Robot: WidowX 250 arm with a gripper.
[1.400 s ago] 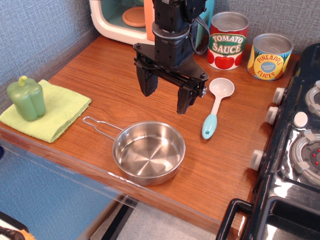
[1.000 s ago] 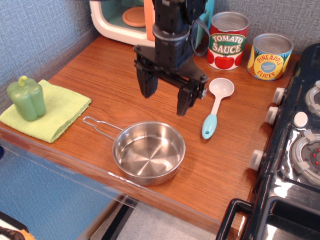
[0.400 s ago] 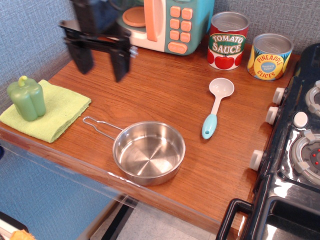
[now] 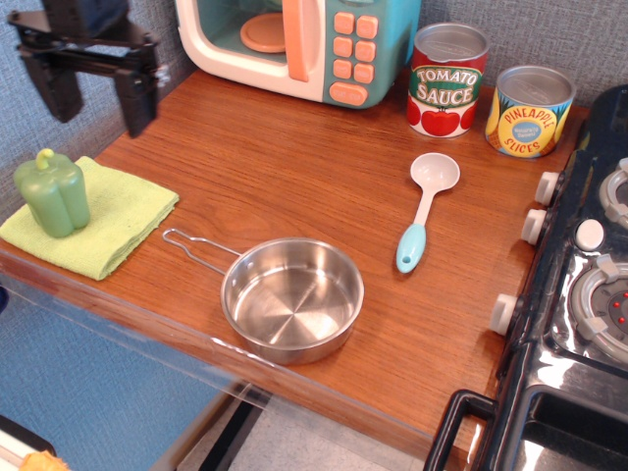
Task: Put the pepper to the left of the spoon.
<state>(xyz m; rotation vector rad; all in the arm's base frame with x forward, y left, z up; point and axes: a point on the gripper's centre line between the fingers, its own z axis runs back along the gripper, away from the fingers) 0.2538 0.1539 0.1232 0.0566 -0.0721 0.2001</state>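
Up in the far-left corner, the black robot gripper hangs above the tabletop with its two dark fingers spread wide apart and pointing down, nothing between them. Just below and a touch to the left stands the light green plastic toy bell pepper, upright with its stem nub on top, clear of the fingers. It sits on the flat yellow-green cloth, which lies at the left front edge of the brown wooden tabletop.

Moving right along the front, a shiny round metal pan with a thin wire handle rests near the edge, its handle pointing back toward the cloth. Beyond it, well apart from the pepper, lies the small toy spoon with a white round bowl and light blue teardrop handle, bowl away from the camera, handle toward the front.

At the back stands a teal and white toy microwave with orange buttons. Beside it, a red tomato sauce can, then a yellow pineapple slices can. A black toy stove fills the right side.
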